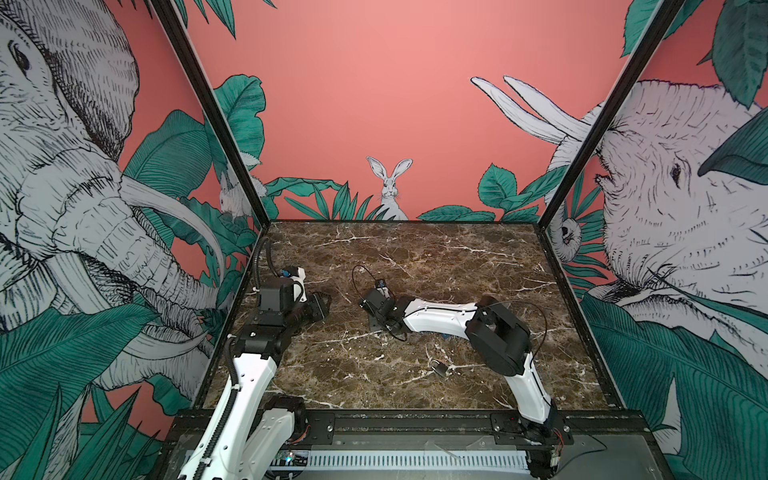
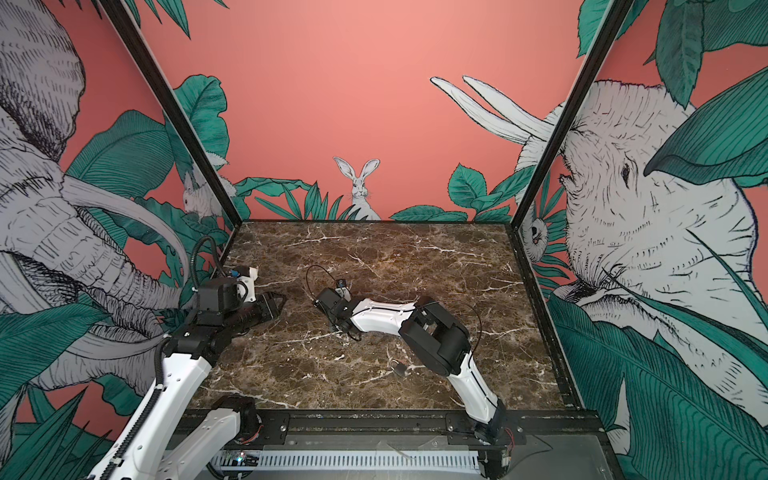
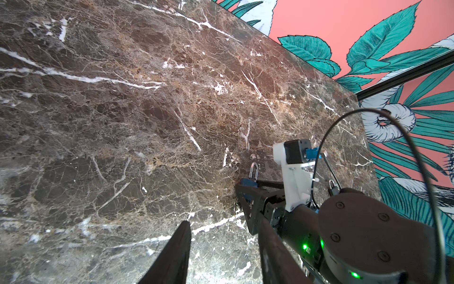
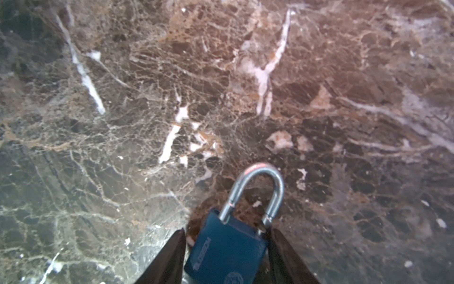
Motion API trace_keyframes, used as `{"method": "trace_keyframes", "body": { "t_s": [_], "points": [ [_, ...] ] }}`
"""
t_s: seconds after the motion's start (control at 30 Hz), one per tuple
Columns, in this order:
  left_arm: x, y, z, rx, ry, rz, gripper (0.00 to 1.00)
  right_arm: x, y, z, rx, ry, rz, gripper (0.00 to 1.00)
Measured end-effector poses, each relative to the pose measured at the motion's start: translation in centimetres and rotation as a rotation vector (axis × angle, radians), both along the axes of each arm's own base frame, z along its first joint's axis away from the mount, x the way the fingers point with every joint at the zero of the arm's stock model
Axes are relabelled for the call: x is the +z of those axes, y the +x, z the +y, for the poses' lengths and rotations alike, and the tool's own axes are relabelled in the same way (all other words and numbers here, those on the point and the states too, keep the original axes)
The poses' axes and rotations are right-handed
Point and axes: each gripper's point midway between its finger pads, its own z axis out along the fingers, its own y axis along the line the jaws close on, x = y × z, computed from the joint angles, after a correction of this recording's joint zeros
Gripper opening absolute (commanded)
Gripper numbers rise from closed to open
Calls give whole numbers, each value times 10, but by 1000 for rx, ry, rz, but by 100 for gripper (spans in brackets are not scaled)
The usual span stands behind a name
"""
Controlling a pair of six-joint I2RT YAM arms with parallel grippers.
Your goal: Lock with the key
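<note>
A blue padlock [image 4: 226,250] with a silver shackle lies slightly tilted on the brown marble table [image 4: 172,98]. My right gripper [image 4: 227,231] is closing on its body, with a dark finger at each side. The left wrist view shows the same padlock [image 3: 248,183] at the right gripper's [image 3: 245,196] tips. In both top views the right gripper [image 1: 376,324] [image 2: 336,326] points down near the table's middle and hides the padlock. My left gripper [image 3: 222,221] [image 1: 320,307] hovers open and empty to the left of it. No key shows in any view.
A second, smaller padlock [image 1: 440,368] [image 2: 399,368] lies on the table nearer the front, just left of the right arm's elbow [image 1: 496,332]. A black cable loops above the right wrist [image 1: 365,274]. Printed walls enclose the table on three sides.
</note>
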Motion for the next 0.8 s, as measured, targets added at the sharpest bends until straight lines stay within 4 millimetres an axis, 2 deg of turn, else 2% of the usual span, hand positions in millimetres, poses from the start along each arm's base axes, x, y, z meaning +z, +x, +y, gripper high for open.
{"method": "trace_keyframes", "body": {
  "t_s": [0.17, 0.33, 0.57, 0.63, 0.8],
  "points": [
    [0, 0, 0, -3, -5, 0, 47, 0, 2, -5, -9, -4, -3, 45],
    [0, 0, -1, -6, -11, 1, 47, -2, 0, -13, -6, -13, 11, 47],
    [-4, -1, -1, -3, -20, 13, 47, -2, 0, -14, 9, -13, 26, 51],
    [-4, -1, -1, -2, -21, 13, 47, -2, 0, -14, 15, -17, 32, 47],
    [-4, -1, -2, -5, -23, 15, 45, -2, -1, -15, 22, -29, 43, 29]
  ]
}}
